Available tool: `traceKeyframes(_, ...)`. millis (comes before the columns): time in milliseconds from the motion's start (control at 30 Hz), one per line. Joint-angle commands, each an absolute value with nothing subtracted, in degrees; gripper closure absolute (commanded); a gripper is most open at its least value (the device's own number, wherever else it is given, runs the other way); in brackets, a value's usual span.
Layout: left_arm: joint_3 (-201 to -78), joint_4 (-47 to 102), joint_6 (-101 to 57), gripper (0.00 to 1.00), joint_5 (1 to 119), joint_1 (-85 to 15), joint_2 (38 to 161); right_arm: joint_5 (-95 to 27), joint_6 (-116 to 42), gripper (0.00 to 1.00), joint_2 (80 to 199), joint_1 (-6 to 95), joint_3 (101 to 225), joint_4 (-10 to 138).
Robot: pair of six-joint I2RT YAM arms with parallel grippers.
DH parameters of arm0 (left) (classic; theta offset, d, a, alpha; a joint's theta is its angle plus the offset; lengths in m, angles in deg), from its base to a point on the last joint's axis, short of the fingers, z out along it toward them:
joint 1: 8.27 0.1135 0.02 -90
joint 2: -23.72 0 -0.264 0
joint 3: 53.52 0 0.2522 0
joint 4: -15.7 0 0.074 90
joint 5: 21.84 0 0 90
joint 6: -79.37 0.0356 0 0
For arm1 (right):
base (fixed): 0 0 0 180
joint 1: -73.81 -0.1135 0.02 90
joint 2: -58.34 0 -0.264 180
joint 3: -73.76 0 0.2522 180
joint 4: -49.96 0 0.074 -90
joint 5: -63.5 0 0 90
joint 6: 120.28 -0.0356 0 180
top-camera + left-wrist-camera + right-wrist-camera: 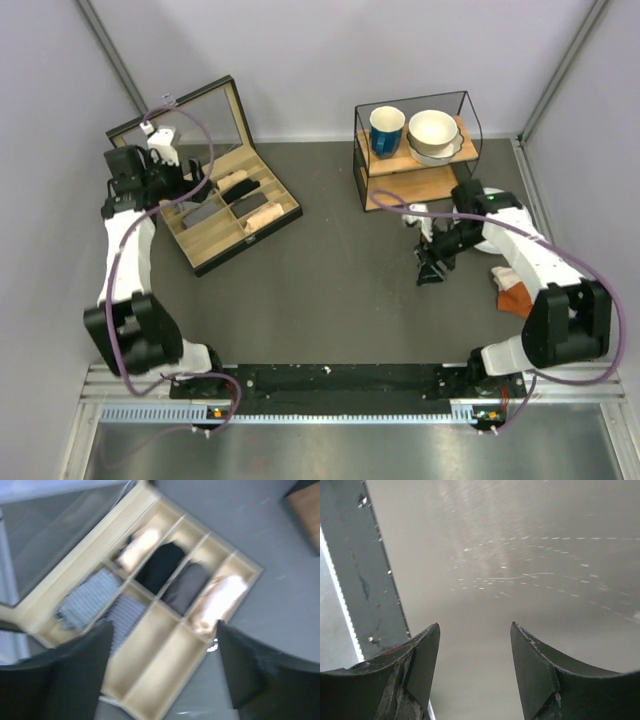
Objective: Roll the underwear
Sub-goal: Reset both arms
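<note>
The underwear (86, 600), grey cloth with fine pale stripes, lies bunched in the left compartment of the wooden organizer box (146, 650). More striped cloth (123, 616) fills the cell beside it. My left gripper (164, 628) hovers over the box, open, with nothing between its fingers; this view is blurred. In the top view the left gripper (172, 183) is over the box's (250, 240) back left part. My right gripper (474, 626) is open and holds nothing above bare table. From above, the right gripper (432, 266) is right of centre.
The box also holds two beige rolls (137, 549) (220, 600), a black roll (161, 565) and a dark grey one (187, 587); its glass lid (190, 115) stands open. A wire shelf (415, 185) carries a blue mug (386, 130) and bowls (433, 132). An orange-and-white cloth (513, 297) lies by the right arm.
</note>
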State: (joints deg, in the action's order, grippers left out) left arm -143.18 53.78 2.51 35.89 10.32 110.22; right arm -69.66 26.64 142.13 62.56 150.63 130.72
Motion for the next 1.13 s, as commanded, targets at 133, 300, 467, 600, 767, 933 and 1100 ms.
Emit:
traceKeyframes(133, -126.3, 46.7, -7.6, 0.01, 25.4, 3.0, 81.2, -69.6, 3.0, 0.01, 124.8, 77.7, 160.2, 113.5)
traceKeyframes(300, -117.9, 46.5, -12.0, 0.01, 24.4, 2.7, 66.4, -48.6, -20.2, 0.01, 113.0, 80.8, 154.2, 91.6)
traceKeyframes(467, -111.2, 42.3, -21.6, 0.01, 19.1, 1.0, 55.7, -40.7, -27.6, 0.01, 102.7, 80.7, 150.8, 89.6)
traceKeyframes(600, -107.2, 40.4, -22.9, 0.01, 15.7, -0.9, 52.5, -38.2, -29.0, 0.01, 99.9, 80.7, 151.0, 92.5)
traceKeyframes(767, -102.8, 39.7, -20.5, 0.01, 18.6, -5.2, 46.6, -38.4, -29.8, 0.01, 97.8, 80.7, 150.8, 94.2)
traceKeyframes(933, -100.5, 39.7, -21.4, 0.01, 26.0, -7.0, 40.3, -38.7, -32.5, 0.01, 96.3, 80.8, 150.4, 95.1)
traceKeyframes(1100, -100.5, 40.7, -21.2, 0.01, 28.1, -7.1, 39.2, -36.6, -32.1, 0.01, 93.9, 80.7, 148.6, 95.6)
